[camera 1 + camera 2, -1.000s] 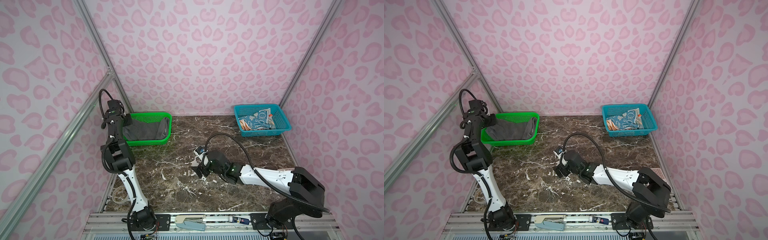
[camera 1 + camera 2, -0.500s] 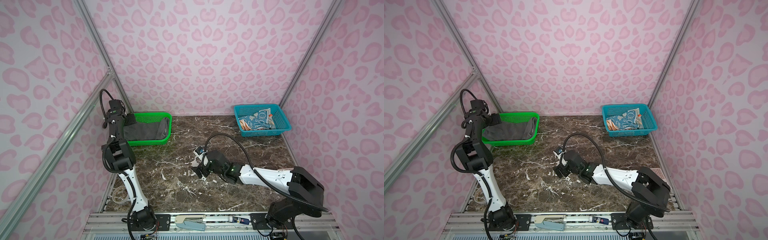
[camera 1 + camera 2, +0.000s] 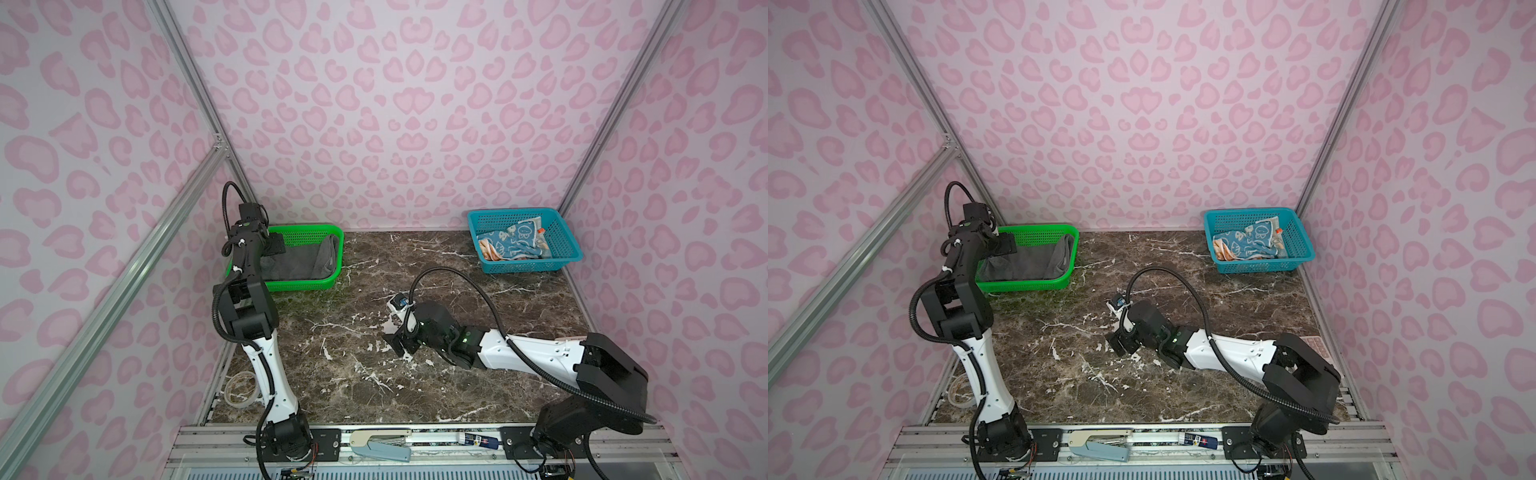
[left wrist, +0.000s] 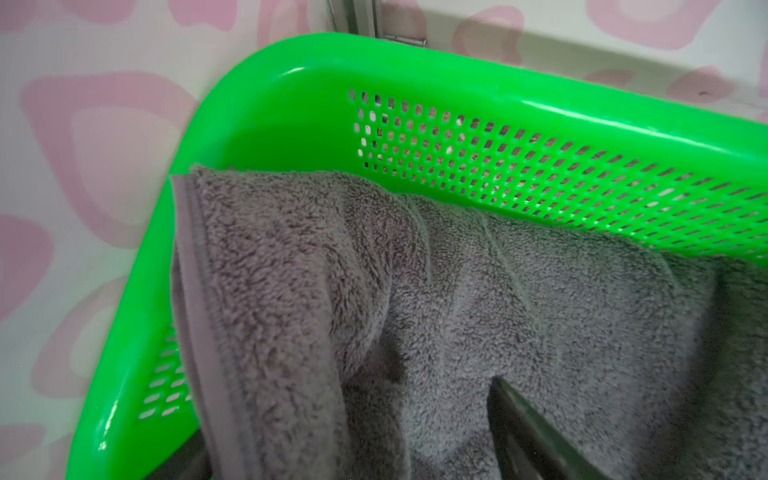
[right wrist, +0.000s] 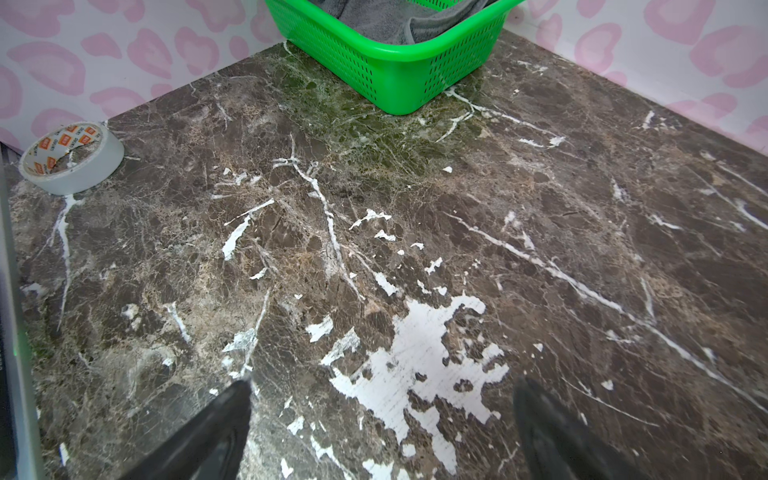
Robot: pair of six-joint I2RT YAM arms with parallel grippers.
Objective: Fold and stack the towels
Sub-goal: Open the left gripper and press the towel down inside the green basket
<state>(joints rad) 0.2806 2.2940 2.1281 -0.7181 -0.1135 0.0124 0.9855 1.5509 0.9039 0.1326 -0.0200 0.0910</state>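
The left end effector (image 3: pixel 274 246), fingers spread and gripping nothing, hangs just over the dark-grey towel (image 3: pixel 300 265) lying in the green basket (image 3: pixel 309 230). The right end effector (image 3: pixel 399 341) gapes empty above the desk (image 3: pixel 457 395).

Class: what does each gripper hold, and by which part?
Nothing. Right gripper: open over the brown marble table. Left gripper: open at the dark-grey terry towel in the green plastic basket.

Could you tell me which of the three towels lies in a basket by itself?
The dark-grey towel, alone in the green basket; the blue towel and the orange towel, both rabbit-printed, share the teal basket.
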